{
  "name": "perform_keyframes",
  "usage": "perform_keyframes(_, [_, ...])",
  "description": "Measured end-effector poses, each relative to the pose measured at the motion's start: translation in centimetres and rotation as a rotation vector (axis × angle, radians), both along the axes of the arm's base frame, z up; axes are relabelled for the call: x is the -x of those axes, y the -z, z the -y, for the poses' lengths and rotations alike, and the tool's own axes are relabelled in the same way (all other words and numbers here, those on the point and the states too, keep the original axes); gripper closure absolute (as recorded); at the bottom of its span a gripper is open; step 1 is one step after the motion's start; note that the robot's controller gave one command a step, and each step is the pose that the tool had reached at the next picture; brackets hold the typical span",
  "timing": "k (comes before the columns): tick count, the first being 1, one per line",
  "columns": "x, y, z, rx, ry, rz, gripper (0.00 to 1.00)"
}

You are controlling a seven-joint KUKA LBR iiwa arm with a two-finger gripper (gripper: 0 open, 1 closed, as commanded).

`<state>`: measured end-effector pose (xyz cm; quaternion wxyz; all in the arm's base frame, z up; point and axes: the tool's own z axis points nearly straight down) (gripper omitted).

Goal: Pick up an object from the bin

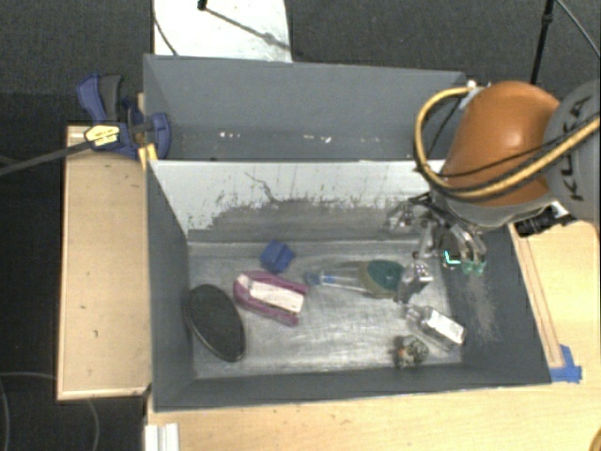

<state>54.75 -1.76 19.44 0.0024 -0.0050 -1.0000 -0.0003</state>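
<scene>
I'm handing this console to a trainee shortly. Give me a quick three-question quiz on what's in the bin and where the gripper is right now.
1. True or false: the blue block lies to the left of the teal-headed tool in the camera view.
2. Fill in: the black oval pad lies at the ___ end of the bin in the camera view.
3. Which thing is nearest the gripper? A) blue block B) teal-headed tool C) black oval pad

Key: 1 true; 2 left; 3 B.
</scene>
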Motion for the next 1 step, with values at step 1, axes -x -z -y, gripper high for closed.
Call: perform_keyframes(1, [4.44,0.02,0.56,0.000,-0.331,0.005,0.00])
